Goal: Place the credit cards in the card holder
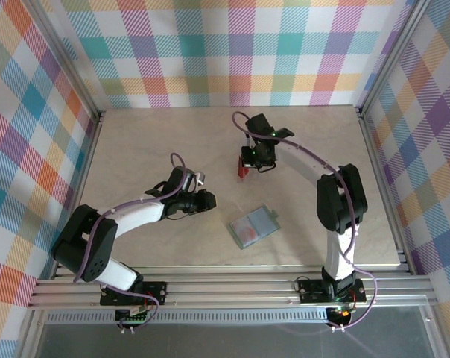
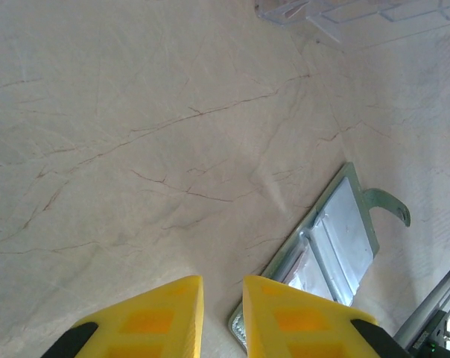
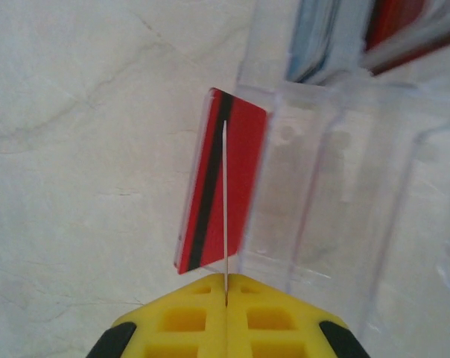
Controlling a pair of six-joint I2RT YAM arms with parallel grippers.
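The sage-green card holder [image 1: 255,226] lies open on the table, its clasp tab [image 2: 390,203] sticking out. In the left wrist view the card holder [image 2: 337,231] sits just right of my left gripper [image 2: 223,287], which is open with nothing between its fingers. My left gripper [image 1: 203,198] rests low, left of the holder. My right gripper [image 3: 226,287] is shut on a thin pale card [image 3: 225,209] seen edge-on. Behind it a red card [image 3: 229,186] with a black stripe stands against the clear rack [image 3: 337,171]. From above, my right gripper [image 1: 255,158] hovers over the red card [image 1: 242,168].
The clear plastic rack [image 2: 344,11] holds a blue card [image 3: 314,37] and another red card [image 3: 396,19] in its far slots. Plaid walls and metal rails [image 1: 225,287] enclose the marbled table [image 1: 150,142].
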